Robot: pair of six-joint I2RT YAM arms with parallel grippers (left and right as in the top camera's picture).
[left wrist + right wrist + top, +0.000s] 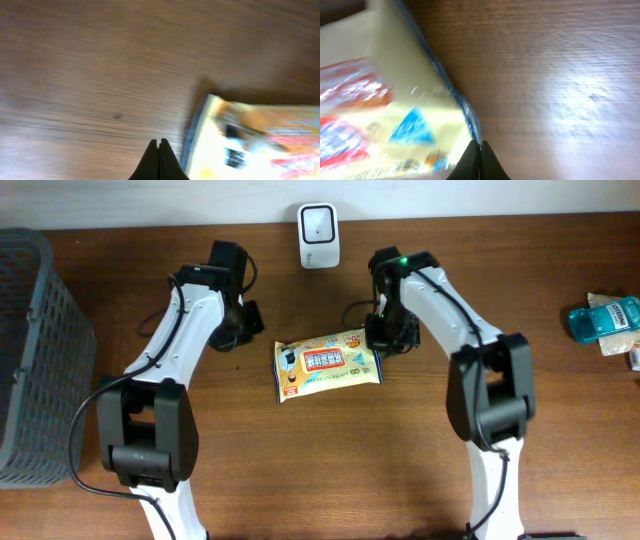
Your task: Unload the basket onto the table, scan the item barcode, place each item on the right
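The item, a yellow packet (328,365) with blue edges and red print, lies flat on the wooden table at the centre. No barcode shows on its upper face. My left gripper (243,330) is shut and hangs just off the packet's left edge; in the left wrist view its tips (159,142) are a little left of the packet (260,140). My right gripper (385,340) is shut at the packet's right edge. In the right wrist view its tips (480,145) meet the blue rim of the packet (380,110). I cannot tell whether that rim is pinched.
A white scanner (318,235) stands at the back edge, behind the packet. A grey mesh basket (30,350) fills the far left. A blue bottle-like item (605,318) and other small goods lie at the far right.
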